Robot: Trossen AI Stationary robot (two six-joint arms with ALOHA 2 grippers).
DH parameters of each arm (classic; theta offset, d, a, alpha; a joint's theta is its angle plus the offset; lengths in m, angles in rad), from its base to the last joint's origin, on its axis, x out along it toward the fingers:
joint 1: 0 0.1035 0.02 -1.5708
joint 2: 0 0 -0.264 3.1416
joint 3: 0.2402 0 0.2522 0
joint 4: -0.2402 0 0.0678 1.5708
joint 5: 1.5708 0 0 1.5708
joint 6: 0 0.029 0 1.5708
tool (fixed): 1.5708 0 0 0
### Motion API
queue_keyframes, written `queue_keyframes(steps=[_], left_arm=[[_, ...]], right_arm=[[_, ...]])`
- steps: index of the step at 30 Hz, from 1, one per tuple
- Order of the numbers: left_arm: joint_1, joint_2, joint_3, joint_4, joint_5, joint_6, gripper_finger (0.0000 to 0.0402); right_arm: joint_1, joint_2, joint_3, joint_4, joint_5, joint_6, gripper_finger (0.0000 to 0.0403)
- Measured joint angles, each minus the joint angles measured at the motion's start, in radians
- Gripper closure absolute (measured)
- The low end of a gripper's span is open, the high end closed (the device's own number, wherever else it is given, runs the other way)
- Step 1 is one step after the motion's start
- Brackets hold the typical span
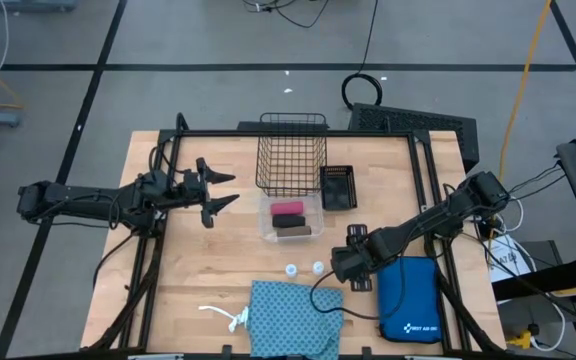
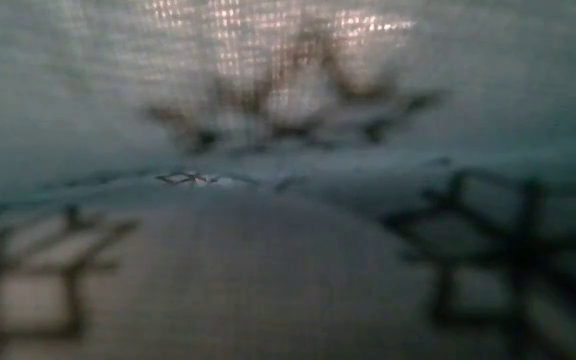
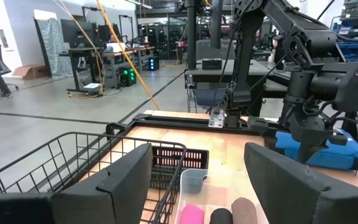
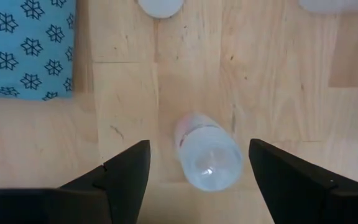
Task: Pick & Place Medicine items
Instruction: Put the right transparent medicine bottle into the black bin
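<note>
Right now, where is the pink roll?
In the high view, the pink roll lies in the clear tray at the table's middle, right beside the black roll, just in front of the wire basket.

The tabletop point(image 1: 218, 270) is showing matt pale wood; the cloth point(image 1: 293, 318) is looking woven, the basket point(image 1: 291, 152) black wire, the vial point(image 4: 208, 151) clear plastic.

wire basket point(image 1: 291, 152) | black crate point(image 1: 337, 186) beside it | blue zip case point(image 1: 409, 298) near table point(image 1: 188, 270) edge
</note>
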Motion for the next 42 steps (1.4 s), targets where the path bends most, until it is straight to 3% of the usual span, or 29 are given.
queue_keyframes(steps=[14, 31, 42], left_arm=[[0.0, 0.0, 0.0, 0.0, 0.0, 0.0, 0.0133], [0.0, 0.0, 0.0, 0.0, 0.0, 0.0, 0.0133], [0.0, 0.0, 0.0, 0.0, 0.0, 0.0, 0.0133]], right_arm=[[-0.009, 0.0, -0.068, 0.008, 0.002, 0.0, 0.018], [-0.009, -0.01, -0.068, 0.066, 0.002, -0.002, 0.0193], [-0.009, -0.01, -0.068, 0.066, 0.0, -0.001, 0.0244]])
